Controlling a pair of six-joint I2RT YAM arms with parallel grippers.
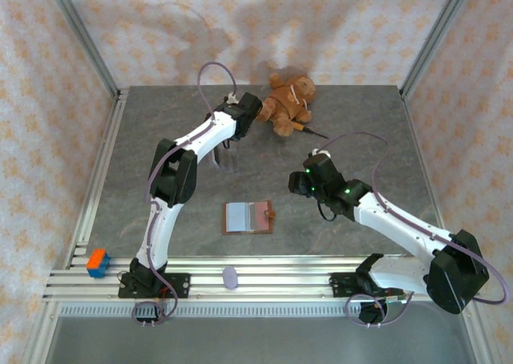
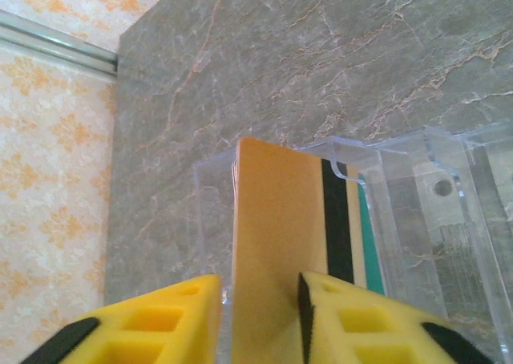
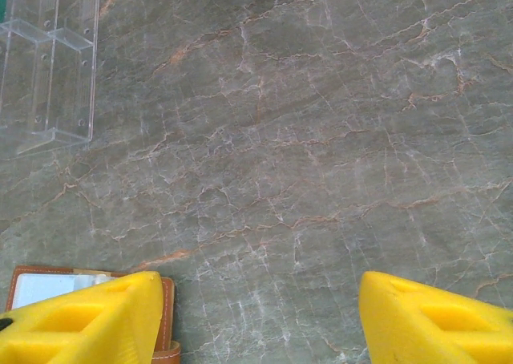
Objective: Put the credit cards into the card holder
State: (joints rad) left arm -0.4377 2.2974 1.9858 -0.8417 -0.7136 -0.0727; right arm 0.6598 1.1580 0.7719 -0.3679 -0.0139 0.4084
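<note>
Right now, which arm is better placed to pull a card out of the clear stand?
Left. Its pincer straddles the yellow card in the clear stand; the right pincer hangs open over bare table beside the brown card holder.

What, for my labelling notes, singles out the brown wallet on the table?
On the grey marble table, look at the middle, just behind the front rail. The wallet lies flat and open, brown-edged with a pale inside, unlike the furry teddy bear farther back.

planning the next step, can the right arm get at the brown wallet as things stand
Probably yes: the right gripper hovers open just beside the wallet, with bare table between them.
</note>
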